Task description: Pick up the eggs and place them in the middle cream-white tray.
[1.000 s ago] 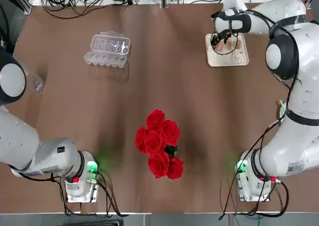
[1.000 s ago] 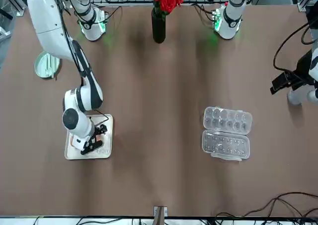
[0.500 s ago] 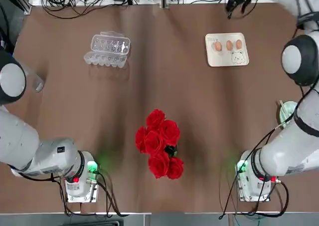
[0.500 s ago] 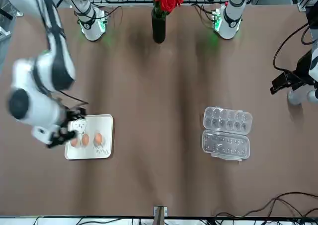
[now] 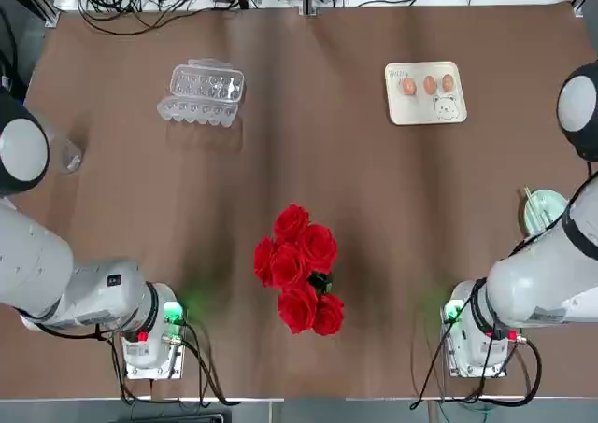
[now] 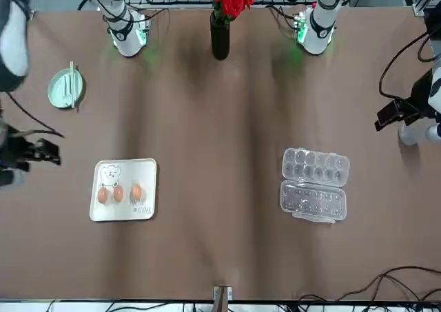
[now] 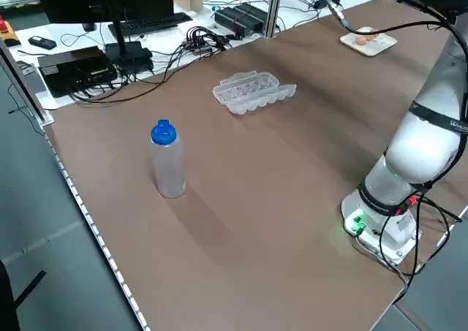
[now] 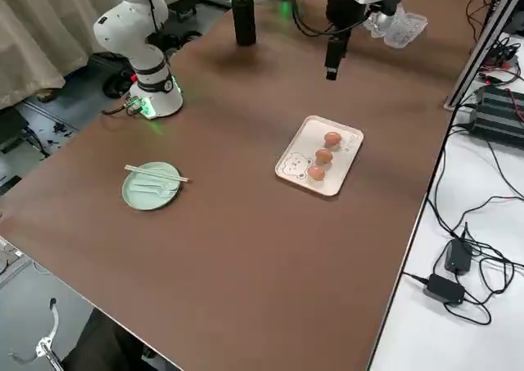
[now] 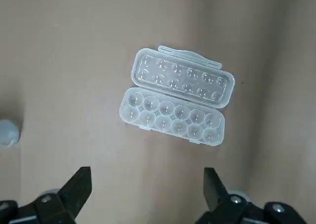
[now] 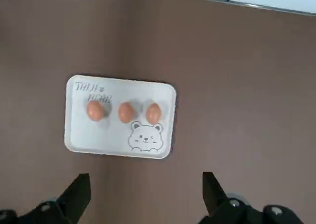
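Three light-brown eggs (image 5: 429,85) lie in a row on the cream-white tray (image 5: 422,110), which has a bear drawing in one corner. My right wrist view looks down on the eggs (image 10: 126,112) and tray (image 10: 74,135) from high above, with my right gripper (image 10: 145,194) open and empty. From the front, that gripper (image 6: 43,151) hangs beyond the tray (image 6: 146,171) toward my right table edge. My left gripper (image 9: 146,184) is open and empty, high above the clear egg carton (image 9: 176,102).
The empty clear carton (image 5: 201,93) lies open at the far left. A vase of red roses (image 5: 299,269) stands mid-table near my bases. A pale green dish (image 8: 151,185) with chopsticks sits at the right edge. A blue-capped bottle (image 7: 167,159) stands at the left.
My right gripper was down over the tray a second ago. It has lifted and swung off toward my right, uncovering the three eggs. The left arm has not moved.
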{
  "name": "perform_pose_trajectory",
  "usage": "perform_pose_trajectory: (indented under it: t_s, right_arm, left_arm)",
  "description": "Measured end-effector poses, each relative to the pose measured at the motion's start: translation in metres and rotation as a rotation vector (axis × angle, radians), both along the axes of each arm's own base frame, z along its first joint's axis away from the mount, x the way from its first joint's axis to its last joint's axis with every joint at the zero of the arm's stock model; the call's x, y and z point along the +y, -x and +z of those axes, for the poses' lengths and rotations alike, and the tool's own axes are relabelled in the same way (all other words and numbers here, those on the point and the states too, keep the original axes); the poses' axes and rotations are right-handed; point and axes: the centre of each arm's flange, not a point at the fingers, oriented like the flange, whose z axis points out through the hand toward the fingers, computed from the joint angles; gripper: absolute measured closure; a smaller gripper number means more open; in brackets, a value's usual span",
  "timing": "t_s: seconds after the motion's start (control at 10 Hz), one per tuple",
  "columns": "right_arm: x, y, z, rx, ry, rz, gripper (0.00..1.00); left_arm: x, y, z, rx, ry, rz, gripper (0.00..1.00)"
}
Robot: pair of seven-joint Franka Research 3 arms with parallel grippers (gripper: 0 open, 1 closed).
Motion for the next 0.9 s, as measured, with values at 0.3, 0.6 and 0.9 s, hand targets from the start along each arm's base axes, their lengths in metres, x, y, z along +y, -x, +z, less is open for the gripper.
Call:
perform_pose_trajectory:
  t_s: [0.3, 0.6, 0.9]
  right_arm:
    - [-0.012, 0.017, 0.037, -0.056, -0.013, -0.109, 0.0]
    - [0.0, 0.021, 0.049, -0.08, -0.021, -0.161, 0.0]
    - [0.003, 0.036, 0.067, -0.098, -0.019, -0.132, 0.0]
  left_arm:
    - [0.0, 0.0, -0.001, 0.001, 0.0, -0.005, 0.0]
    - [0.0, 0.0, -0.001, 0.0, -0.001, -0.055, 0.0]
    - [-0.006, 0.002, -0.003, 0.016, -0.001, -0.075, 0.0]
